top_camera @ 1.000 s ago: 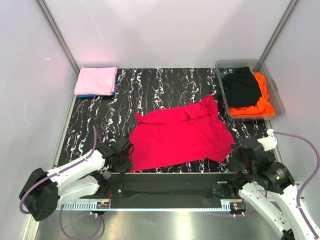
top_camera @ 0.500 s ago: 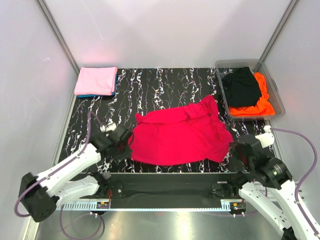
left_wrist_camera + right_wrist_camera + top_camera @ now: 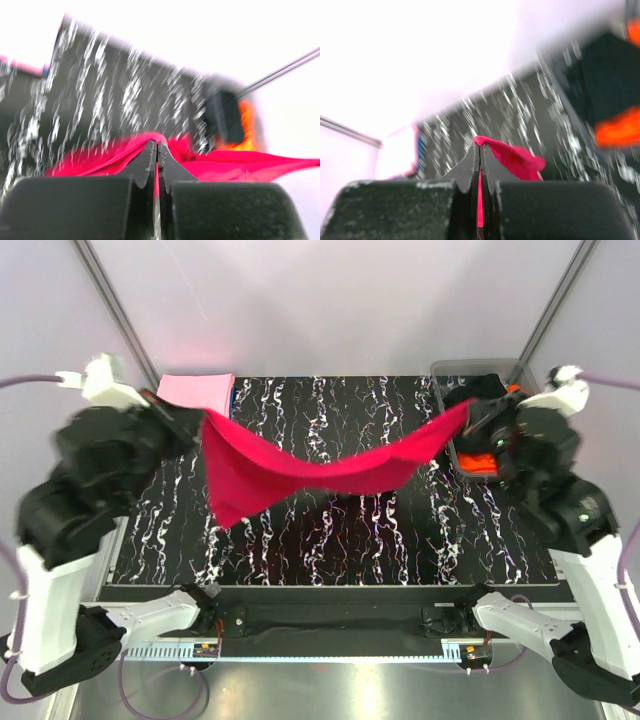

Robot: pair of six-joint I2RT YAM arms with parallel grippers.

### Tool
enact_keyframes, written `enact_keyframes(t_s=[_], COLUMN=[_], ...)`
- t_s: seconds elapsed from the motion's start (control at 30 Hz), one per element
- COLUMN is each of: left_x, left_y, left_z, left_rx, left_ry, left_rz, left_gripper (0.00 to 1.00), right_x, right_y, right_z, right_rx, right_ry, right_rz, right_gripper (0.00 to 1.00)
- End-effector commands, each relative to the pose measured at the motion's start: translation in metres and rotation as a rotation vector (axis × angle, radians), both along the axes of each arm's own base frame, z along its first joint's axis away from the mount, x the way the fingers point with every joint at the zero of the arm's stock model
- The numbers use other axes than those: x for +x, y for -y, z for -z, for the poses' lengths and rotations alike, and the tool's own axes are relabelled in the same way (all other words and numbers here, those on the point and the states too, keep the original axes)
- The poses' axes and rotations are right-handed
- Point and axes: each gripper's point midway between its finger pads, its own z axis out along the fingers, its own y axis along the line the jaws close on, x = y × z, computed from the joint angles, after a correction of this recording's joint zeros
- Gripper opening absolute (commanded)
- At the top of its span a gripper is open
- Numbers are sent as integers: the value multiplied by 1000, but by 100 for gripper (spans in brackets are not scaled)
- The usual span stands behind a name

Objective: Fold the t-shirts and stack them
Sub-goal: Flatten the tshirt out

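Observation:
The crimson-red t-shirt (image 3: 320,468) hangs stretched in the air above the black marbled table (image 3: 330,540), sagging in the middle. My left gripper (image 3: 200,423) is raised at the left and shut on one corner of it (image 3: 150,137). My right gripper (image 3: 468,412) is raised at the right and shut on the other end (image 3: 507,155). A folded light pink t-shirt (image 3: 195,390) lies on a blue one at the back left corner. The black t-shirt (image 3: 485,390) and bright orange t-shirt (image 3: 478,462) lie in the bin, partly hidden behind my right arm.
A clear plastic bin (image 3: 470,368) stands at the table's back right. White walls with metal corner posts (image 3: 115,305) close in the table on three sides. A black rail (image 3: 330,615) runs along the near edge between the arm bases.
Both arms have swung up from the near table edge, lifting the red t-shirt off the table and pulling it taut between them. The left gripper closed on its corner.

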Motion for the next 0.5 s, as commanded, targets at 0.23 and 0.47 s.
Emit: enact_keyframes(t_s=[0.23, 0.47], left_x=[-69, -50], left_y=[-62, -76], left_z=[-154, -181], left_rx=[44, 57], left_ry=[512, 588], left_rz=[13, -130], left_gripper=[0, 0], right_x=[-61, -45], right_y=[40, 29], right_z=[-198, -242], right_rx=[-52, -25], right_ry=[587, 670], right_rz=[-4, 7], right_gripper=[0, 0])
